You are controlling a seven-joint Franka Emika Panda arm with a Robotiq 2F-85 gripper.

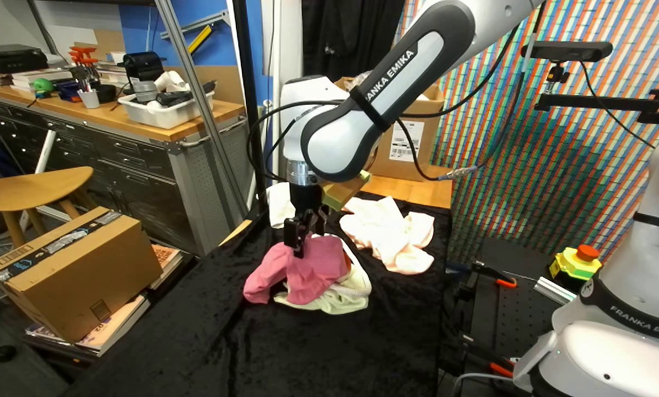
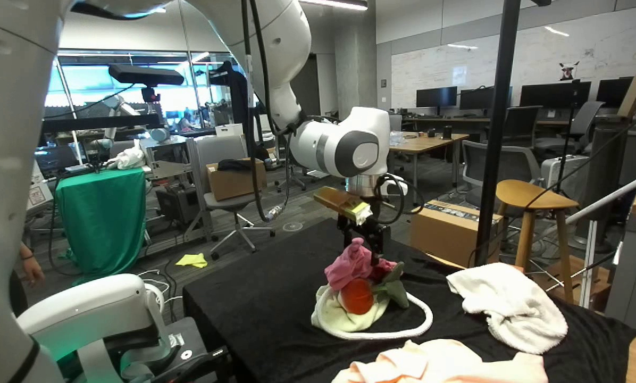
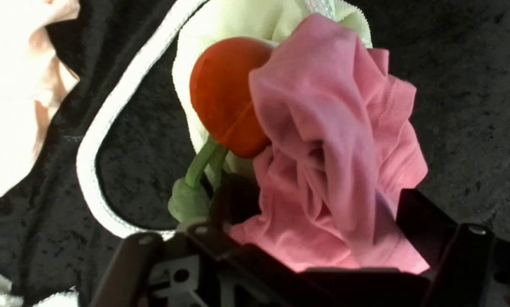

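My gripper (image 1: 306, 234) points down with its fingers apart over a heap on the black cloth. It also shows in another exterior view (image 2: 361, 244). In the wrist view the fingers (image 3: 327, 209) stand on both sides of a crumpled pink cloth (image 3: 323, 106). I cannot tell whether they touch it. The pink cloth lies on a pale green cloth item (image 1: 338, 300) and against a red-orange rounded object (image 2: 357, 297). A green soft piece (image 2: 395, 290) lies beside the red-orange object. A white cord (image 3: 86, 157) loops around that side. The pink cloth hides part of the heap.
A peach cloth (image 1: 384, 231) and a white towel (image 2: 509, 306) lie near the heap on the black-covered table (image 1: 329, 358). A black post (image 2: 493, 149) stands at the table edge. A cardboard box (image 1: 412, 143) stands behind; another box (image 1: 87, 270) is beside the table.
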